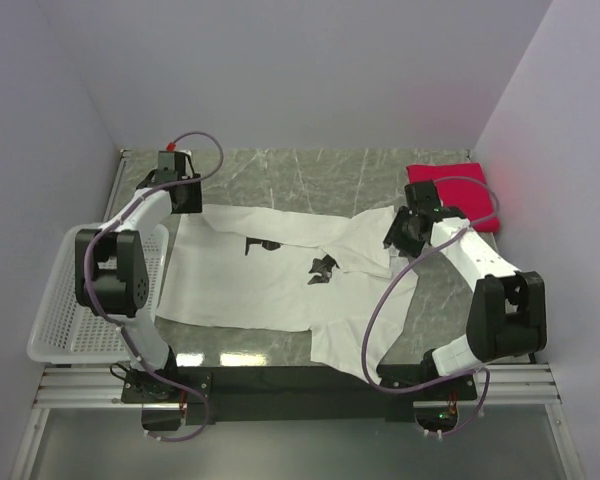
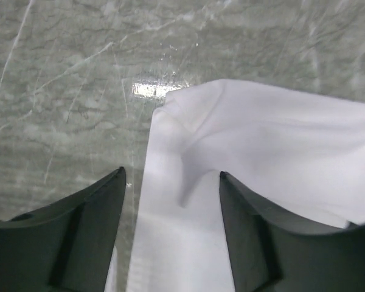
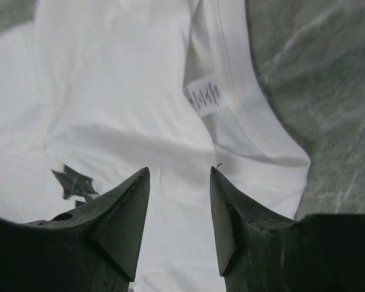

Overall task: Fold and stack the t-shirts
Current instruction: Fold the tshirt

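The white t-shirt (image 1: pixel 270 275) with small black print lies spread across the middle of the table, crumpled at its right side. The red t-shirt (image 1: pixel 456 192) lies folded square at the back right. My left gripper (image 1: pixel 185 197) is open over the shirt's far left corner (image 2: pixel 188 115), nothing between its fingers (image 2: pixel 79 237). My right gripper (image 1: pixel 398 232) is open over the shirt's collar and label (image 3: pixel 204 95), holding nothing; its fingers (image 3: pixel 125 213) stand apart above the cloth.
A white mesh basket (image 1: pixel 65 315) hangs off the table's left edge beside the left arm. Grey marbled tabletop (image 1: pixel 310 170) shows behind the shirt. Walls close in the back and both sides.
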{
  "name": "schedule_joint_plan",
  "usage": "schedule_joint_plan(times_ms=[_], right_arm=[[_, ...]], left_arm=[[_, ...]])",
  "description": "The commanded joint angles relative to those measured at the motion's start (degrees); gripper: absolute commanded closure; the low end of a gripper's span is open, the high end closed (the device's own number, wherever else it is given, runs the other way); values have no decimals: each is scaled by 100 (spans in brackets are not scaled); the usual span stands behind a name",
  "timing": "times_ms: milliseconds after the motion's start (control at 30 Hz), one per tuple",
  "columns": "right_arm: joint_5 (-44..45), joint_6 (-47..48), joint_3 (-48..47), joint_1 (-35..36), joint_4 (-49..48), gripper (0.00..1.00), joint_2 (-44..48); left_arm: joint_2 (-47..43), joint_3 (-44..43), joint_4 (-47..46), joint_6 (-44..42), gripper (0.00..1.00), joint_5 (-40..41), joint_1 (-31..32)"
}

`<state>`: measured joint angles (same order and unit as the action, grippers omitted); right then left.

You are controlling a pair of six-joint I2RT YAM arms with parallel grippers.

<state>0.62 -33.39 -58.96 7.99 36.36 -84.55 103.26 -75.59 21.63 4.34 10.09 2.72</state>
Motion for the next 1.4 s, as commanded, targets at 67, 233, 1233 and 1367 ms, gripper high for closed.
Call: schedule_joint_plan(times_ms=[67,233,1233,1367], right_arm=[[-308,183,-607,-438,-1112,49,-104],[-598,368,-1011,-675,-1992,51,-798],[-1706,606,-2436,-1203,-2501,60,-3339],[-1820,535,-2489,-1203,-2458,74,-3418]], left_arm=[[-860,123,-325,936,27,-147,18],[-518,-166,-212,1482,28,-95,-43],[1873,-1450,-194,2141,47,-1026,-105],[2013,-1467,-36,2220,48,-1026,-105]])
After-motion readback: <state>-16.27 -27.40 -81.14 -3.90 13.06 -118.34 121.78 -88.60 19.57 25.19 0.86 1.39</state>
